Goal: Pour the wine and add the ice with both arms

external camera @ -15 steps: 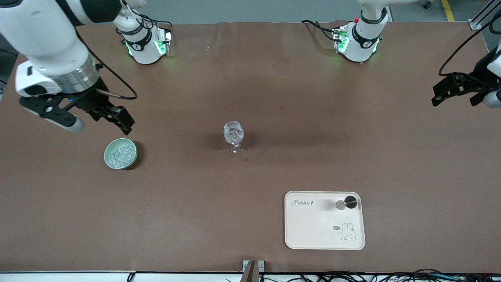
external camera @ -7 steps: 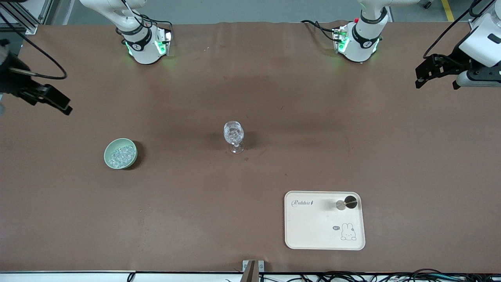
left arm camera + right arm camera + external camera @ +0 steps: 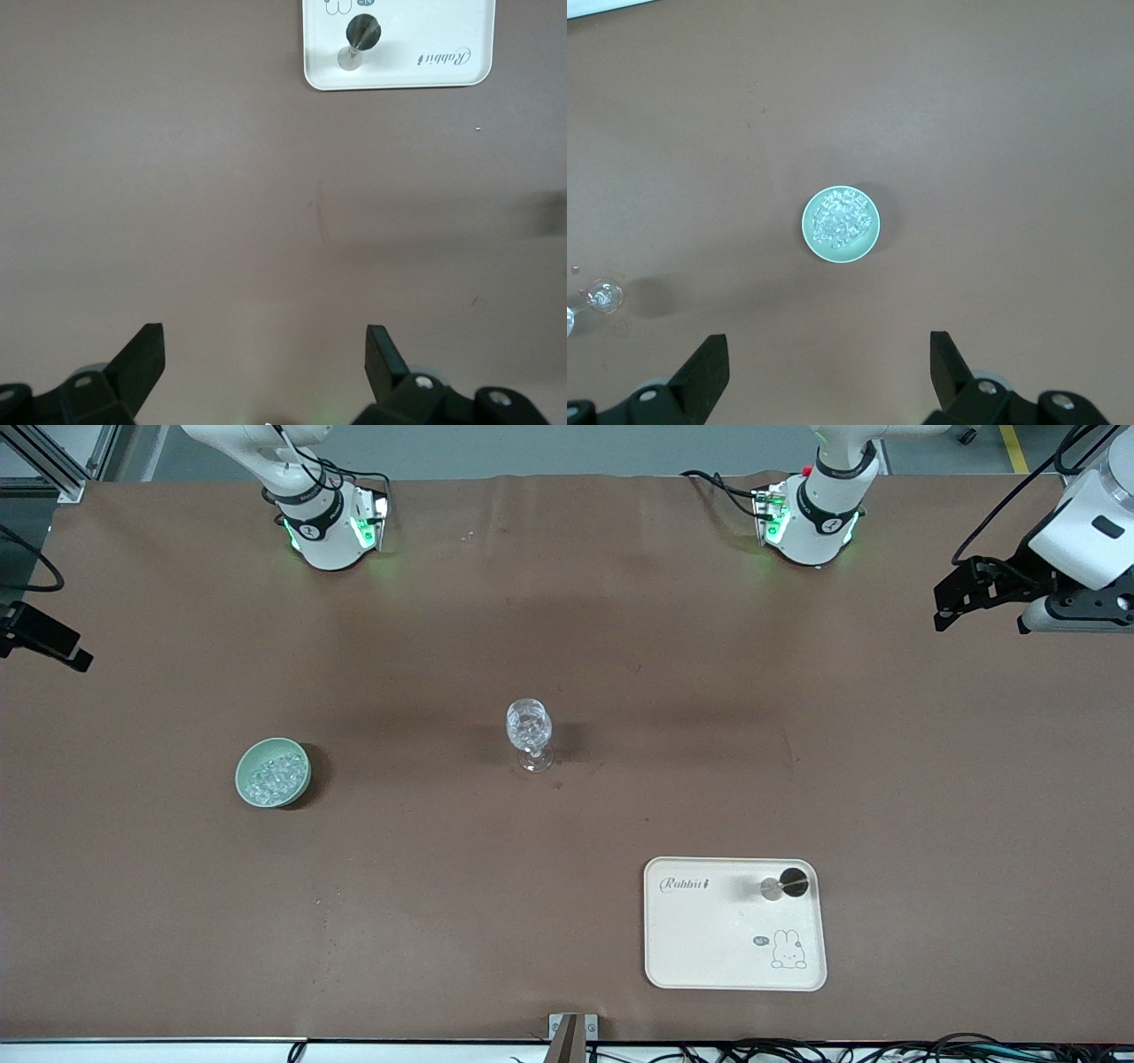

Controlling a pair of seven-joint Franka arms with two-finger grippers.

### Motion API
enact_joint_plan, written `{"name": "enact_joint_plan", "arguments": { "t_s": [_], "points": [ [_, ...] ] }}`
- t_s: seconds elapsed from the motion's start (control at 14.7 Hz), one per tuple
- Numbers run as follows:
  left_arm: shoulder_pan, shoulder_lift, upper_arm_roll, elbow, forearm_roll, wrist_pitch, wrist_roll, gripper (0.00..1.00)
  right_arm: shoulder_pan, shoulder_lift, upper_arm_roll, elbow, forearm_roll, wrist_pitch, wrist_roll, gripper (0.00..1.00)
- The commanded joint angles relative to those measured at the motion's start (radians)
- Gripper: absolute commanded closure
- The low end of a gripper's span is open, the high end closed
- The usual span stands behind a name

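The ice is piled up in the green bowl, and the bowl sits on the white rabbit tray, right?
Not quite. The ice is piled in the green bowl, but the bowl sits on the bare brown table, toward the right arm's end, apart from the white rabbit tray. The front view shows this.

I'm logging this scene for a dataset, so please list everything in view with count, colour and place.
Wine glass: one, clear, mid-table.
Bowl: one, pale green, toward the right arm's end.
Ice: a heap, clear-whitish, in the bowl.
Tray: one, cream, nearer the front camera than the glass.
Small stemmed glass with dark wine: one, on the tray.
Table: one, brown.
Left gripper: black, open, above the left arm's end.
Right gripper: black, open, above the right arm's end.
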State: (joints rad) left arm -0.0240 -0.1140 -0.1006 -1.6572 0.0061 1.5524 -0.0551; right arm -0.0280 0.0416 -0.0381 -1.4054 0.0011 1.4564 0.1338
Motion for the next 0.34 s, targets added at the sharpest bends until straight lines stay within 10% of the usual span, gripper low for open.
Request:
{"name": "enact_joint_plan", "arguments": {
  "t_s": [0.0, 0.27],
  "points": [
    [-0.004, 0.007, 0.001, 0.022, 0.002, 0.002, -0.006, 0.0, -0.003, -0.017, 0.004, -0.006, 0.02, -0.011, -0.014, 0.0],
    [0.001, 0.01, 0.001, 0.02, 0.002, -0.008, -0.006, 0.0, -0.012, -0.017, 0.007, -0.007, 0.022, -0.016, -0.016, 0.0]
  ]
}}
